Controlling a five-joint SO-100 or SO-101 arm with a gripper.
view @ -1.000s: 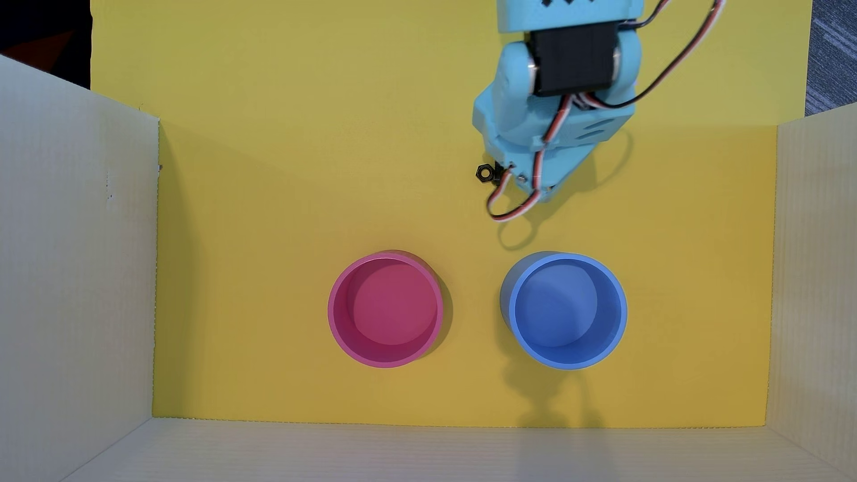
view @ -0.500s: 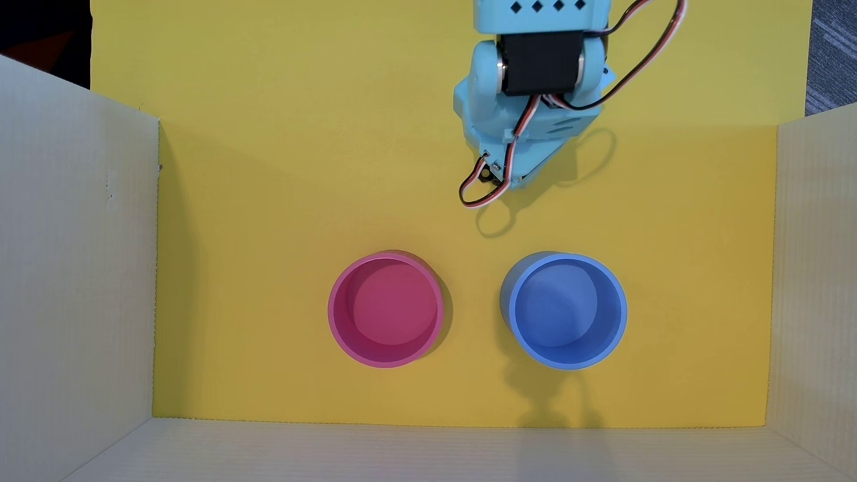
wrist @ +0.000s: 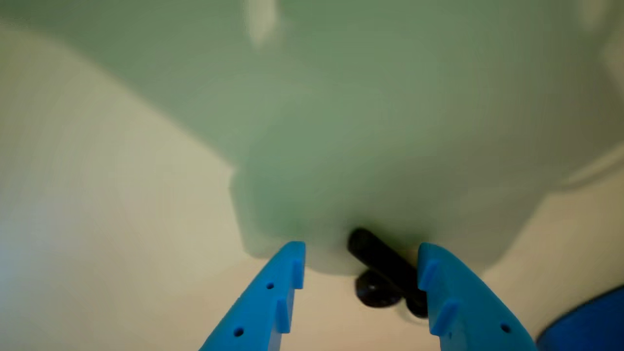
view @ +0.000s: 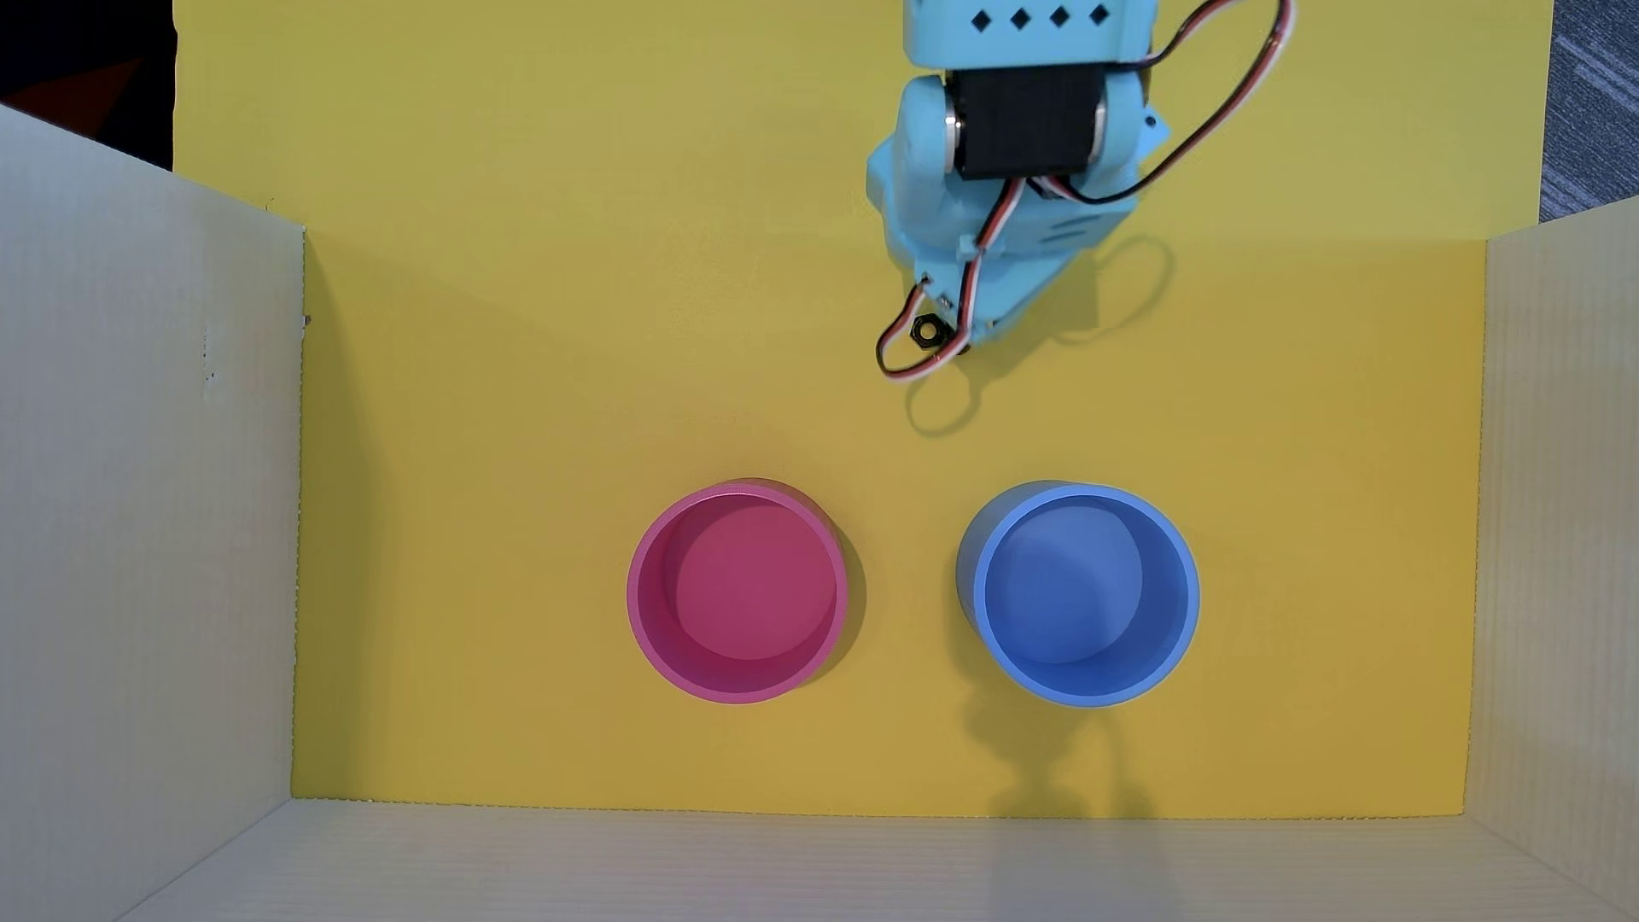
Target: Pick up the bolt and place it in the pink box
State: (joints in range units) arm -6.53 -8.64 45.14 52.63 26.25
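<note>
Overhead view: the yellow floor [view: 550,399] is fenced by pale corrugated walls [view: 142,532] at the picture's left, right and bottom, with the top side open where the light blue arm [view: 1002,177] comes in. The pink box [view: 738,592] and the blue container [view: 1078,592] stand side by side in the lower middle, apart from each other and clear of every wall. Broad bare floor lies to the left of the arm and between the arm and both containers. The arm's tip is down near the floor at upper right of centre, well apart from the pink box. A small black hexagonal nut [view: 927,332] lies just beside that tip, ringed by a loop of the arm's cable [view: 896,355].

In the wrist view the gripper [wrist: 360,261] has its two blue fingers [wrist: 273,302] spread apart, with a clear gap between them. The bolt [wrist: 382,261] lies on the floor inside that gap, slanted, close against the finger at the picture's right; the blur hides whether they touch. The nut [wrist: 373,288] sits against the bolt's lower side. Nothing is pinched.
</note>
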